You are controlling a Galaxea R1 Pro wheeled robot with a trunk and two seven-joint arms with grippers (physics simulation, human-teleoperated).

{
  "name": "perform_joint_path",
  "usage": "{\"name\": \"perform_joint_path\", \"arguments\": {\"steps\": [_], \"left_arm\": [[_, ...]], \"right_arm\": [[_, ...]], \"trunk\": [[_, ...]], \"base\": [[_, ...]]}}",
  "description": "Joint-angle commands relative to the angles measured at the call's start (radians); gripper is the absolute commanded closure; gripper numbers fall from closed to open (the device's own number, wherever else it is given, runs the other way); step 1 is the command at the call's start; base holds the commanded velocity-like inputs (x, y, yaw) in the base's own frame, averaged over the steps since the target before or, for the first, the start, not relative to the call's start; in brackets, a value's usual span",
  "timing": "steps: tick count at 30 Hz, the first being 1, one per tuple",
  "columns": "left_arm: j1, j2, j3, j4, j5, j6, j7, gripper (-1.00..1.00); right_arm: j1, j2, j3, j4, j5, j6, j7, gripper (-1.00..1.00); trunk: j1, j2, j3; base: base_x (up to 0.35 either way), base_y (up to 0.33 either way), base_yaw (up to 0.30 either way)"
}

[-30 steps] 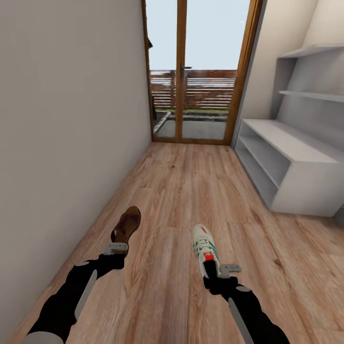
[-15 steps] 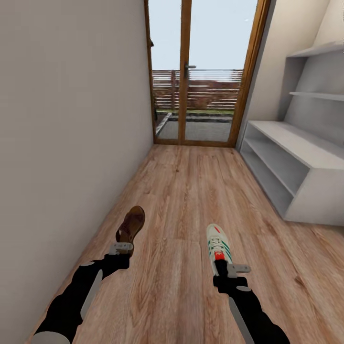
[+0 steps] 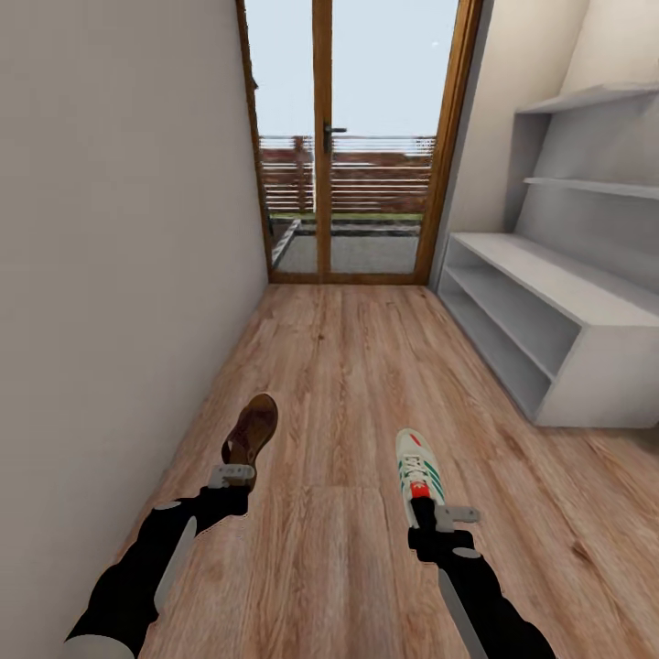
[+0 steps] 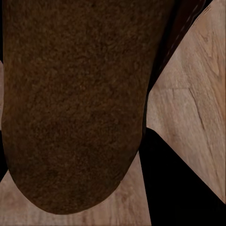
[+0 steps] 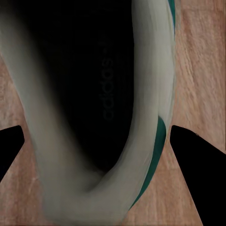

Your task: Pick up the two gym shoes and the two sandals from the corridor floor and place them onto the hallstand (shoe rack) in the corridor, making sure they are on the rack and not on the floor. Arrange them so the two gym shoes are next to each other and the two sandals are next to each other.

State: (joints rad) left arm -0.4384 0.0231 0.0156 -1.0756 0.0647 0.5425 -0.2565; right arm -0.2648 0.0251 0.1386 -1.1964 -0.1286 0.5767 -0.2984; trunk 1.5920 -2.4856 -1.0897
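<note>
A brown sandal (image 3: 252, 428) sticks forward from my left gripper (image 3: 231, 476), which is shut on its heel end above the corridor floor (image 3: 348, 366). The left wrist view looks onto the sandal's dark brown surface (image 4: 70, 103) from close up. My right gripper (image 3: 426, 513) is shut on the heel of a white gym shoe (image 3: 416, 467) with green stripes and a red tongue. Its white rim and dark opening (image 5: 146, 94) show in the right wrist view. The pale grey hallstand (image 3: 549, 284) stands ahead on the right, both of its shelf bays bare.
Two stepped wall shelves (image 3: 586, 96) hang above the hallstand. A wood-framed glass door (image 3: 348, 165) closes the corridor's far end. A plain wall (image 3: 110, 229) runs close along the left side. Open floor lies between me and the rack.
The whole picture has shifted, so the camera has moved: the door and hallstand now sit further left. Both arms keep their pose, each with its shoe.
</note>
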Motion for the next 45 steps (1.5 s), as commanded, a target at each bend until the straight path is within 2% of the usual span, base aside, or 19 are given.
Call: {"name": "perform_joint_path", "arguments": {"steps": [1, 10, 19, 45], "left_arm": [[0.000, 0.000, 0.002, -0.001, 0.006, 0.007, -0.006, 1.00], [0.000, 0.000, 0.003, -0.001, 0.006, 0.007, -0.005, 1.00], [-0.001, 0.000, 0.003, -0.001, 0.006, 0.007, -0.005, 1.00], [-0.001, 0.000, 0.003, -0.001, 0.006, 0.007, -0.005, 1.00]], "right_arm": [[-0.001, 0.000, 0.002, -0.001, -0.009, 0.003, -0.010, 1.00], [-0.001, 0.000, 0.002, 0.000, -0.009, 0.003, -0.009, 1.00], [-0.001, -0.001, 0.003, 0.000, -0.008, 0.003, -0.007, 1.00], [0.000, -0.001, 0.003, -0.005, -0.008, 0.003, -0.007, 1.00]], "trunk": [[0.000, 0.000, -0.001], [0.000, 0.000, -0.001], [0.000, 0.000, -0.001], [0.000, 0.000, -0.001]], "base": [[0.313, 0.184, -0.020], [0.314, 0.174, -0.004], [0.340, 0.025, 0.000], [0.345, -0.083, 0.000]]}}
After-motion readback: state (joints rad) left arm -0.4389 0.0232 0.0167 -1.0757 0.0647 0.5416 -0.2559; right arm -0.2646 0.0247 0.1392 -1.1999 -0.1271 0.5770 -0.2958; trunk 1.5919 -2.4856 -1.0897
